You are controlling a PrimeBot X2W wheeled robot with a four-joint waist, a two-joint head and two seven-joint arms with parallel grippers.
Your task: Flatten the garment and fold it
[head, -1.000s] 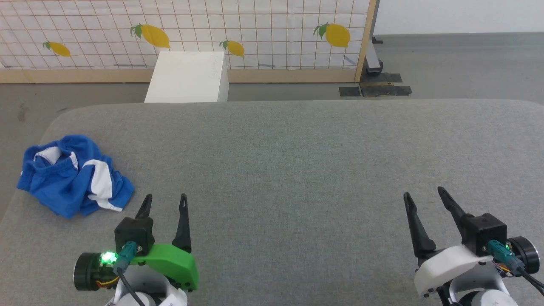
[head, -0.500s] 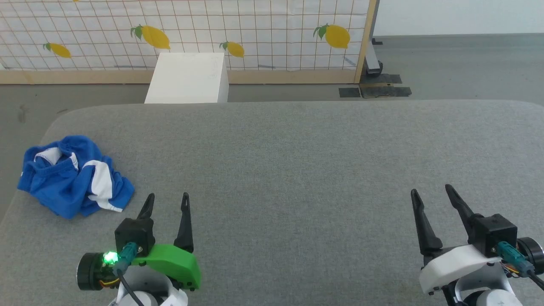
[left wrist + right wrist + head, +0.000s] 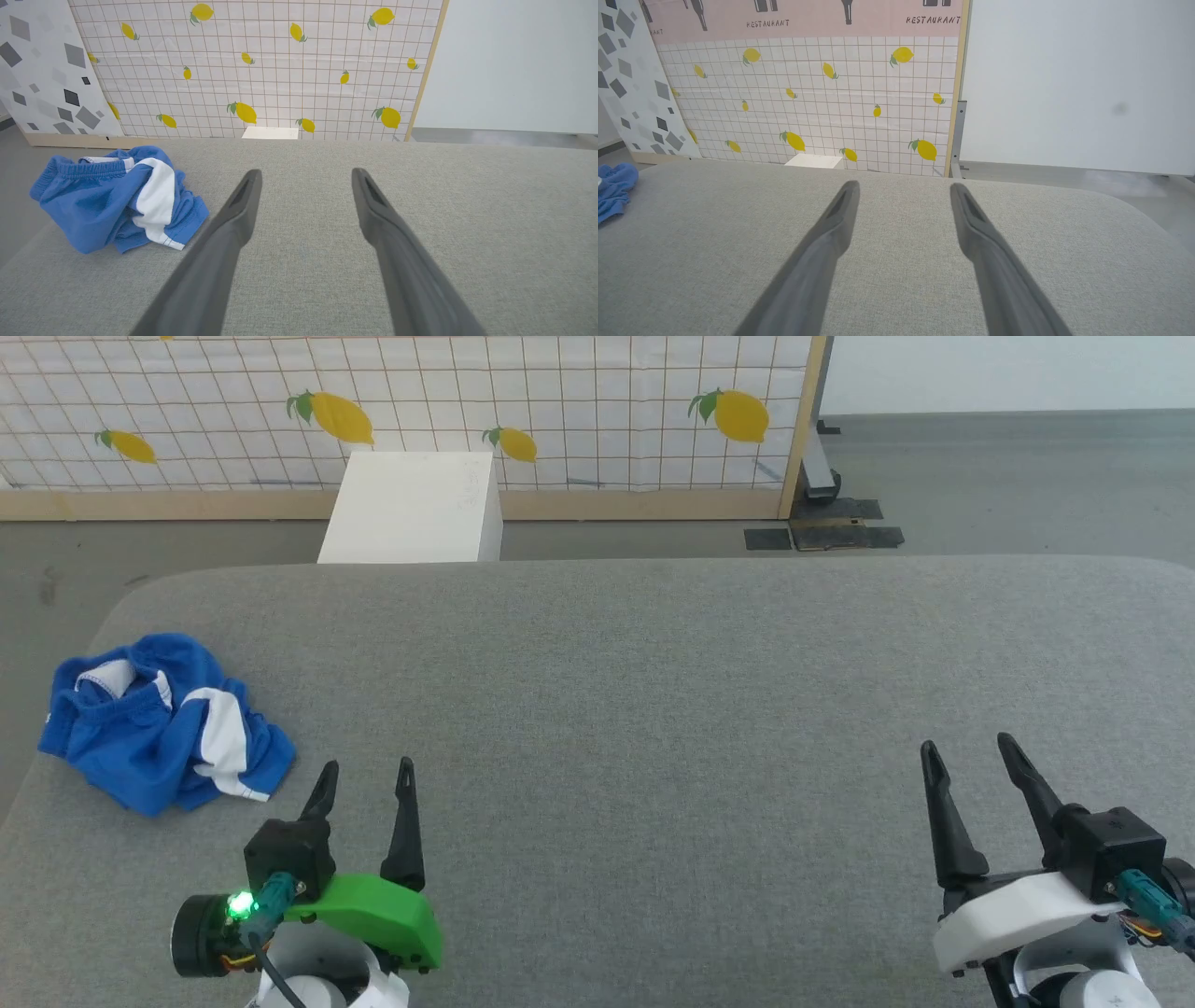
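The garment, blue shorts with white stripes, lies crumpled in a heap near the left edge of the grey table. In the left wrist view the garment sits left of the fingers, apart from them. My left gripper is open and empty over the near left of the table, a little right of the heap. Far off at the near right, my right gripper is open and empty. A bit of the garment peeks in at the left edge of the right wrist view.
A white box stands on the floor beyond the table's far edge. Behind it runs a lemon-patterned panel with a wooden frame. The table's left edge lies close to the shorts.
My right gripper has drifted to the right and slightly forward. The left gripper has barely shifted. The shorts have not moved.
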